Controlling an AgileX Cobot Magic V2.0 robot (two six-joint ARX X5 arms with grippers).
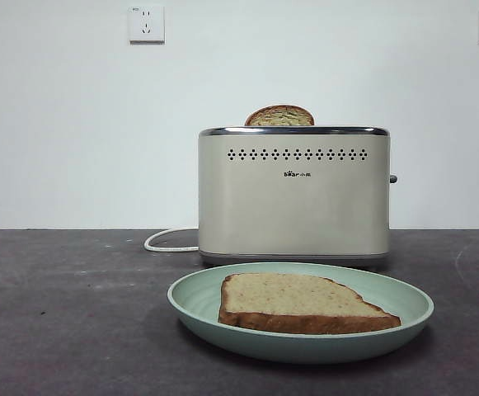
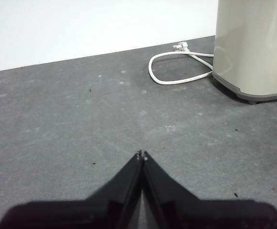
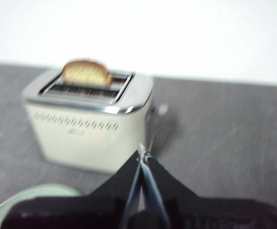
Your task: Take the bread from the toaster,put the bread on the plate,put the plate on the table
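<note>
We see the bread [image 1: 301,299] flat on the plate [image 1: 198,301] — well apart from both tools, left tool [image 2: 142,153] and right tool [image 3: 143,155], each closed, empty.

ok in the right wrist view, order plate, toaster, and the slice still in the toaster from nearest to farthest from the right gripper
1. The plate: its rim shows just beside the right gripper, low and close.
2. The toaster: standing just ahead of the shut jaws.
3. The second slice: poking from the toaster's far slot.

even, bright light; soft shadow under the plate [image 1: 181,299] on the table [image 1: 58,330]. front view sharp; right wrist view blurred, its white wall overexposed.
</note>
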